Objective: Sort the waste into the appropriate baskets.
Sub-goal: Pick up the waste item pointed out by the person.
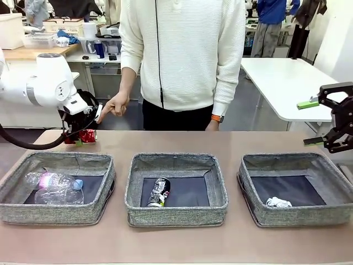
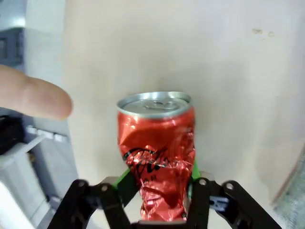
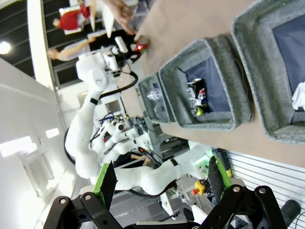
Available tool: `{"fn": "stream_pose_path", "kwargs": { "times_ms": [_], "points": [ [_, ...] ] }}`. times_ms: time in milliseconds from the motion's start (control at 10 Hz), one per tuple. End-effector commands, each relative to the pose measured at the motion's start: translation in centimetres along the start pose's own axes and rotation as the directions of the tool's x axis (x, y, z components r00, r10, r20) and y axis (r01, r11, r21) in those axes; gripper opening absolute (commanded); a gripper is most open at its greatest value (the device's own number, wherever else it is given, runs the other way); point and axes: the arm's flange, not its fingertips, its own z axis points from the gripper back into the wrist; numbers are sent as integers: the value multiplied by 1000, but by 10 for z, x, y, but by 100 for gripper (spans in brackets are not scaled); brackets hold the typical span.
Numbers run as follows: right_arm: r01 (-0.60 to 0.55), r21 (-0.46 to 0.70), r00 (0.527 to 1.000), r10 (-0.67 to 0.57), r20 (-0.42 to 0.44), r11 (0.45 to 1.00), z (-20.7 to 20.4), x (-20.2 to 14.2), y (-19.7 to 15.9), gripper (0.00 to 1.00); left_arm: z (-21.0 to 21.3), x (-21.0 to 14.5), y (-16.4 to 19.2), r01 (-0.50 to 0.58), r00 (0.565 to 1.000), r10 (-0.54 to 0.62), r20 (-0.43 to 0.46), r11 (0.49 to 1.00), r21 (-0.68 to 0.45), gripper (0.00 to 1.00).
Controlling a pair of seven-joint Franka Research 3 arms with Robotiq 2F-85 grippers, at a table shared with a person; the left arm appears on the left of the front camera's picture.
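We see the left claw (image 1: 81,134) pinching the red soda can (image 1: 87,136) at the far left of the worktop (image 1: 176,243), behind the left basket (image 1: 57,187). In the left wrist view the red soda can (image 2: 157,155) is crumpled, its long axis running straight out along the fingers, silver top pointing away from the claw (image 2: 159,191), green pads (image 2: 125,180) pressed on both sides of its lower half. From the front the can looks tilted or on its side just at the worktop; we can't tell if it touches the surface. A person's hand (image 1: 114,105) hangs just right of and above the claw, a fingertip (image 2: 35,95) close to the can's top but apart from it.

Right claw (image 1: 311,122) is spread wide, nothing between its fingers (image 3: 107,183), hovering above the far right corner of the right basket (image 1: 298,187).

Left basket holds clear plastic bottles (image 1: 55,187), lying flat, long axes roughly left-right, the blue cap (image 1: 78,184) pointing right. Middle basket (image 1: 176,187) holds the black soda can (image 1: 158,192) on its side, long axis running near-far with a slight lean. Right basket holds the white paper wad (image 1: 277,202) near its front wall.
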Motion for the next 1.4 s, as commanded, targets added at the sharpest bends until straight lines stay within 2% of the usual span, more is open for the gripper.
{"fn": "stream_pose_path", "kwargs": {
  "times_ms": [0,600,700,900,1000,1100,1200,1300],
  "points": [
    [18,18,1000,-18,-3,1000,0,0,4,100,5,-4,-1,11,1000,-10,30,1000,-9,0],
    [18,18,1000,-18,-3,1000,0,0,4,100,11,-7,-2,-13,1000,13,7,999,-49,0],
    [18,18,1000,-18,-3,1000,0,0,4,100,25,-8,-5,-64,998,65,14,993,-98,0],
    [18,18,1000,-18,-3,1000,0,0,4,100,113,-3,-47,-238,969,246,36,959,-151,0],
    [18,18,1000,-18,-3,1000,0,0,4,100,155,1,-74,-344,929,350,119,937,-66,0],
    [18,18,1000,-18,-3,1000,0,0,4,100,184,7,-99,-423,893,433,122,901,-98,0],
    [18,18,1000,-18,-3,1000,0,0,4,100,213,21,-117,-594,768,634,93,758,-268,0],
    [18,18,1000,-18,-3,1000,0,0,4,100,236,34,-133,-680,678,735,25,639,-358,0]
  ]
}}
